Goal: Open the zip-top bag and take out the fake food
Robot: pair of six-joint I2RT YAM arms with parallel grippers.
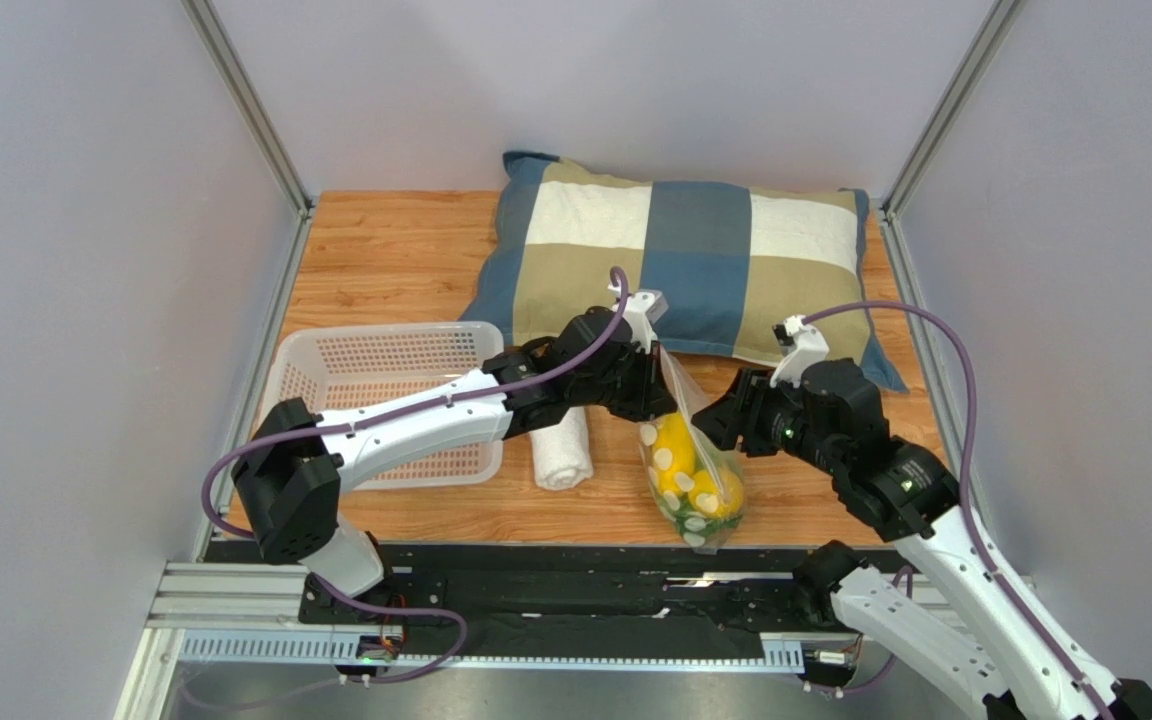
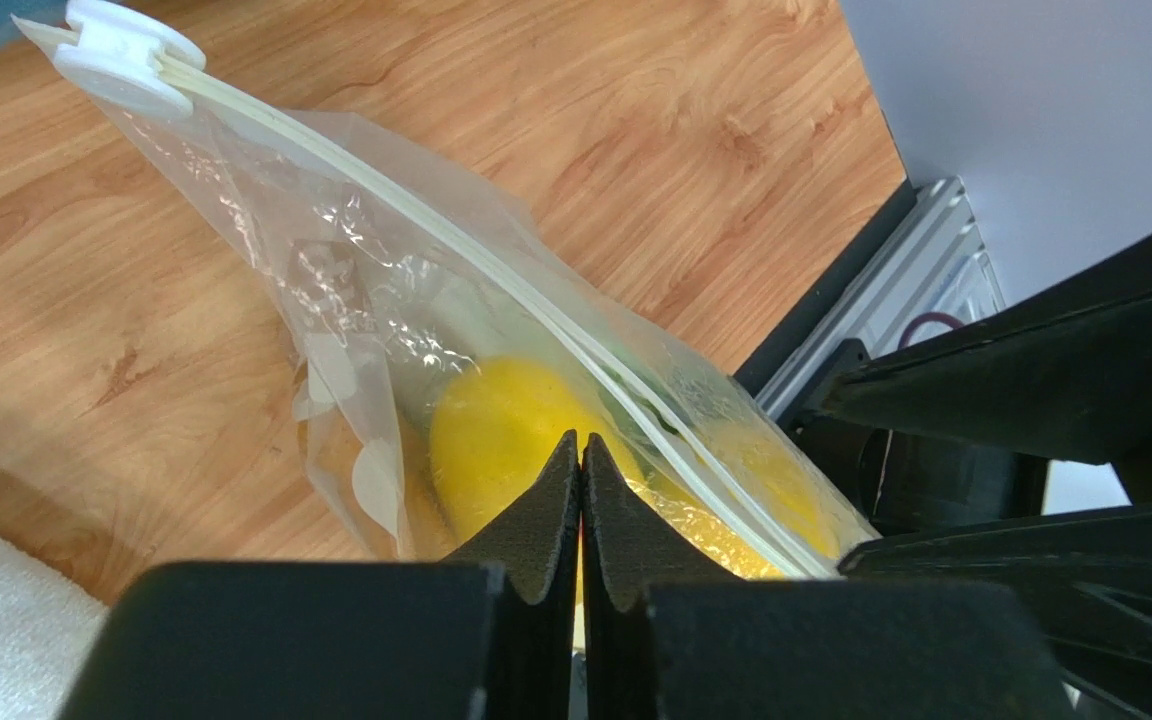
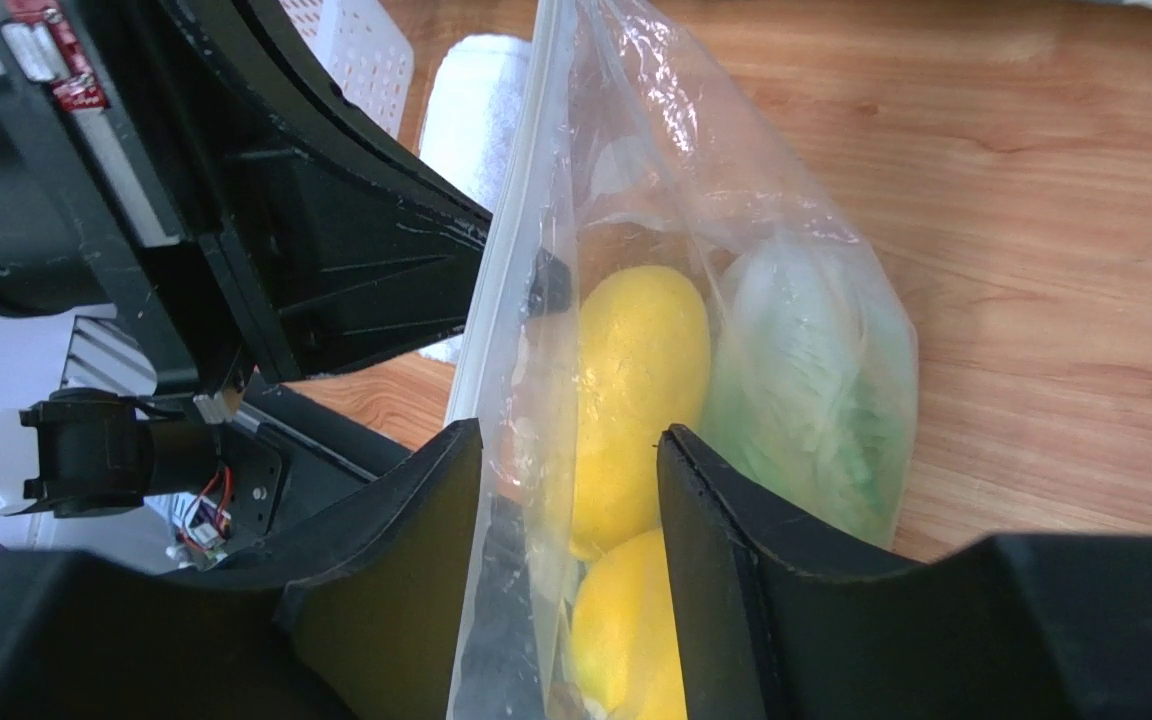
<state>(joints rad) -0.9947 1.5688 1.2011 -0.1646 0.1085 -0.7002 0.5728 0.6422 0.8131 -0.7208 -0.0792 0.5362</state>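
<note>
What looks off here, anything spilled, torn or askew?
Nothing spilled or torn. The zip-top bag is held upright, pinched at its zip edge by the left gripper. The zip looks shut, with the lemons and cabbage inside. The right gripper has its jaws apart, straddling the film.

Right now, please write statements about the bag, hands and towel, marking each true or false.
The left hand is shut on the bag. True.
The bag lies on the pillow. False: it is held up over the table, in front of the pillow.
Lemons are inside the bag. True.
The towel is in the basket. False: it lies on the table beside the basket.
The right hand is shut. False: its jaws stand apart, the bag between them.
</note>
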